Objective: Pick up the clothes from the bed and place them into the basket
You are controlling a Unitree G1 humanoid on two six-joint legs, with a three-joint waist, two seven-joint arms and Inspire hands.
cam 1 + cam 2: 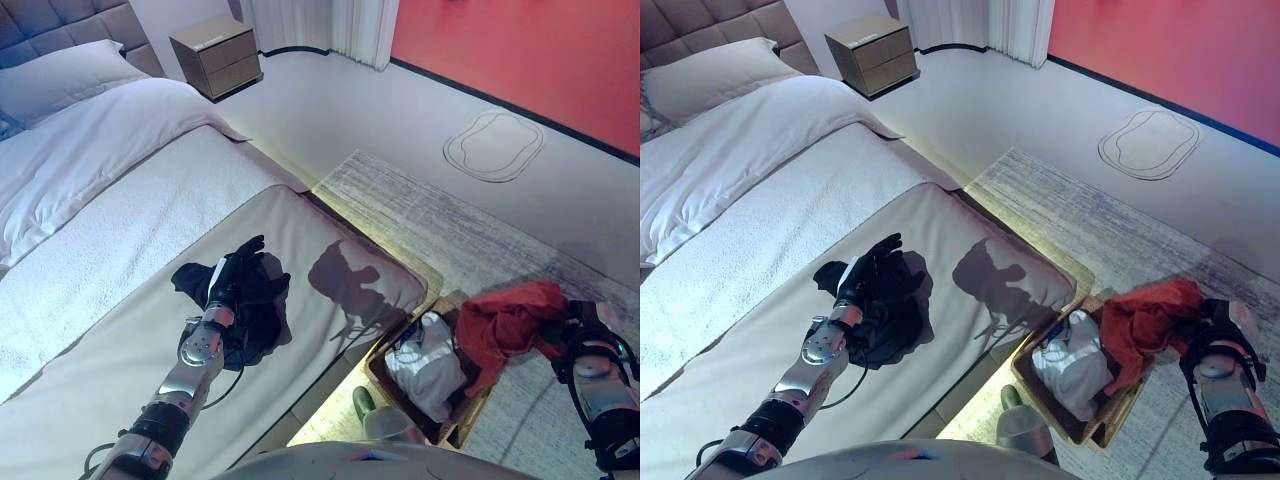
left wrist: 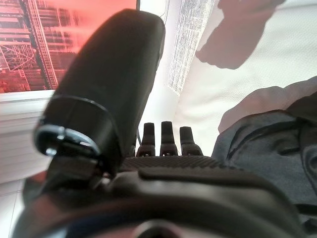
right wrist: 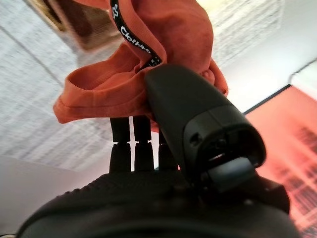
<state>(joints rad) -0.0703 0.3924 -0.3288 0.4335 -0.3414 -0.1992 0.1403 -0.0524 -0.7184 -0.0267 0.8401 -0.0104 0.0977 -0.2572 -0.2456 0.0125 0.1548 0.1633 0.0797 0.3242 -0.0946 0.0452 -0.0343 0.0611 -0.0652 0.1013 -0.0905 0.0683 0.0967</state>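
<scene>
A dark garment (image 1: 265, 305) lies on the beige foot cover of the bed (image 1: 120, 400). My left hand (image 1: 232, 275) is held above it with fingers straight and open; the cloth also shows past the fingers in the left wrist view (image 2: 277, 144). My right hand (image 1: 585, 325) is shut on a red-orange garment (image 1: 510, 320), pinched between thumb and fingers in the right wrist view (image 3: 148, 34). It hangs over the right side of a brown wicker basket (image 1: 382, 378) on the floor beside the bed. A white garment (image 1: 430, 365) lies inside the basket.
The bed has a white duvet (image 1: 110, 170) and pillow (image 1: 60, 80) at its head. A wooden nightstand (image 1: 215, 55) stands beyond it. A grey rug (image 1: 470, 230) lies under the basket. A white outlined mat (image 1: 495, 145) is on the floor near the red wall.
</scene>
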